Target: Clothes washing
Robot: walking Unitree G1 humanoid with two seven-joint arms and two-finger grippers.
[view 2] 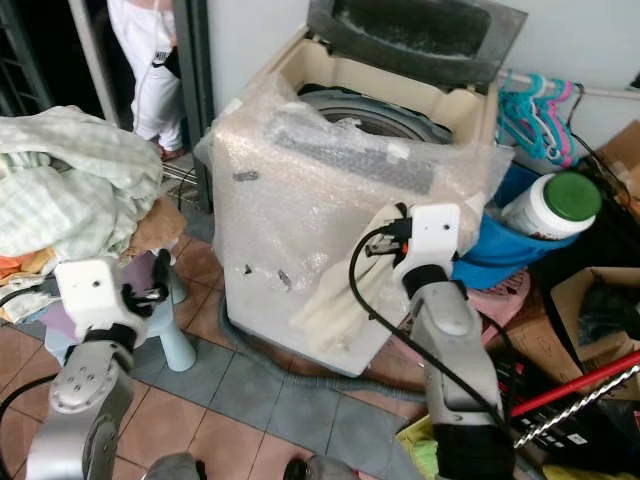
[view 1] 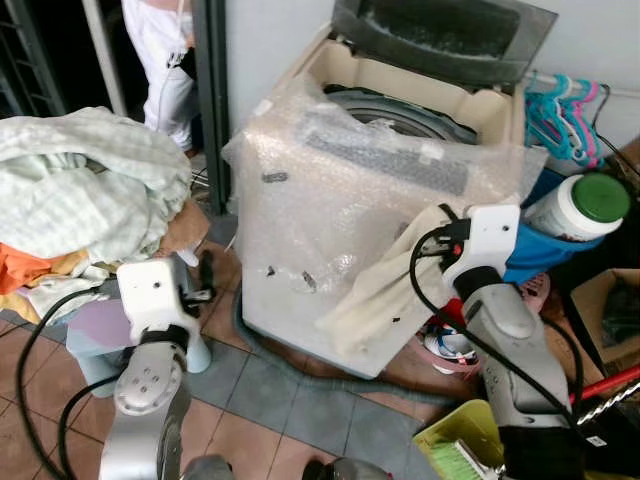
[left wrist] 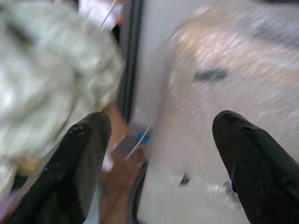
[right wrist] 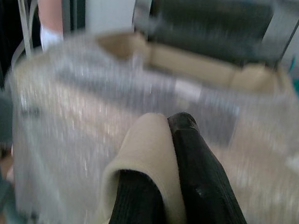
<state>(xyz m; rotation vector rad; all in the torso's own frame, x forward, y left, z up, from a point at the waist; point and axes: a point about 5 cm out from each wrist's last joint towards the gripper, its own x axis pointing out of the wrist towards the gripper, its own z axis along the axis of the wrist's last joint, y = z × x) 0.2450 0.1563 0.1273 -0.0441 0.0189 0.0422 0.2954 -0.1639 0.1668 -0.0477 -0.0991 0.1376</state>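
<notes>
A top-loading washing machine [view 1: 330,200] wrapped in bubble wrap stands ahead with its lid [view 1: 440,35] up and the drum [view 1: 400,115] showing. My right gripper [right wrist: 170,123] is shut on a cream cloth [view 1: 375,295], which hangs down the machine's front right side. In the right wrist view the cream cloth [right wrist: 145,149] folds over one black finger [right wrist: 196,163]. A pile of pale green and orange clothes [view 1: 80,190] lies at the left. My left gripper [left wrist: 161,121] is open and holds nothing, between that pile and the machine, its fingers [view 1: 205,275] low by the pile.
A light blue stool [view 1: 100,345] stands under the pile. A person in white [view 1: 160,60] is at the back left. Right of the machine are hangers [view 1: 560,115], a white jar with a green lid [view 1: 580,205], a cardboard box [view 1: 610,310] and a green bin [view 1: 460,440]. A grey hose [view 1: 300,365] crosses the tiles.
</notes>
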